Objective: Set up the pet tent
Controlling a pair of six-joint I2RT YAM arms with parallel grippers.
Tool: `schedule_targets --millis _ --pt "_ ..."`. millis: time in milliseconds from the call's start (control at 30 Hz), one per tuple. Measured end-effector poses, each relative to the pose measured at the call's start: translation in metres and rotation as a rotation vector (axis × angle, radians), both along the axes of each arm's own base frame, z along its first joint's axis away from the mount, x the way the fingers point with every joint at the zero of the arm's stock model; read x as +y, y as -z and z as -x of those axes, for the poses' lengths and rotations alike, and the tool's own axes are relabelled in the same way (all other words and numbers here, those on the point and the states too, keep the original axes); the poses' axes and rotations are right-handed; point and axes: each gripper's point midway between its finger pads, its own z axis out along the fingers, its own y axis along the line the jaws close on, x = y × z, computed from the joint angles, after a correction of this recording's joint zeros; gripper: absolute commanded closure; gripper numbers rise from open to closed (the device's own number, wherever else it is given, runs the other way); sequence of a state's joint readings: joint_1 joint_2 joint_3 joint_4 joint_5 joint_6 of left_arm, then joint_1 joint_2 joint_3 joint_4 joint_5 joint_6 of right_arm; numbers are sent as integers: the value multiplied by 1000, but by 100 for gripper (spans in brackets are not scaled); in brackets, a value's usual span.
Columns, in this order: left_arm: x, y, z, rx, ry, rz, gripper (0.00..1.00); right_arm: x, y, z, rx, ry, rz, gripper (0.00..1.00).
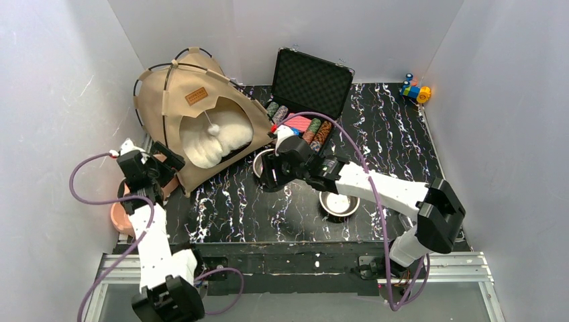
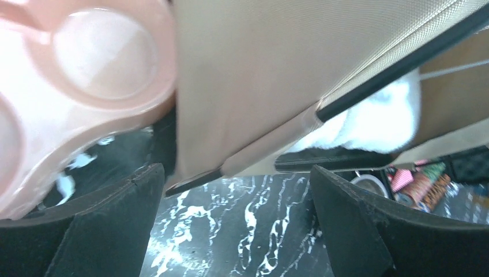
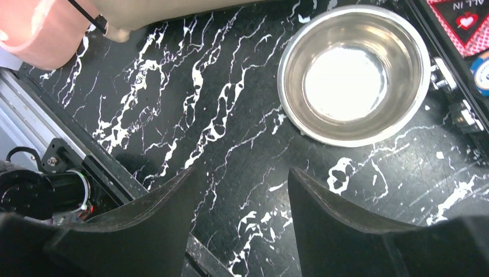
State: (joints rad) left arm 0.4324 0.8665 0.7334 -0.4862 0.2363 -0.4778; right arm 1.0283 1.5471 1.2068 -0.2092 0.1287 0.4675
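- The pet tent (image 1: 194, 121) stands at the back left of the tabletop (image 1: 396, 141), with a cushion (image 1: 218, 137) inside it.
- An open case (image 1: 312, 84) stands just right of the tent.
- A bowl (image 1: 339, 203) lies before the case.
- A dish (image 1: 121, 218) lies at the tent's front left corner.

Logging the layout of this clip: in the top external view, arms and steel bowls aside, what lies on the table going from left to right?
pink dish → pet tent → open case → colourful toy
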Motion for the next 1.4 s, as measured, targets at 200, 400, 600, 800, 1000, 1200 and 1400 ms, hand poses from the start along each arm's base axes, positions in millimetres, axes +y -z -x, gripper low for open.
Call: schedule_targets --millis 200,400,600,800,1000,1200,1400 --pt "34 -12 37 22 -218 -103 2 -14 -9 6 -14 6 -19 33" --pt "101 7 54 185 -481 -84 2 -30 -18 9 -39 30 -36 32" --pt "133 32 59 282 -619 -82 2 -36 -28 8 -60 47 -54 33" --pt "151 71 47 382 -657 -57 15 -38 -30 7 -62 53 -54 33" --pt "157 96 40 426 -651 -37 29 -34 -32 8 -53 42 -63 34" --pt "157 122 34 488 -626 -25 32 -28 -30 9 -32 30 -70 34" --pt "143 147 28 571 -560 -35 48 -26 -30 11 -18 25 -79 34"
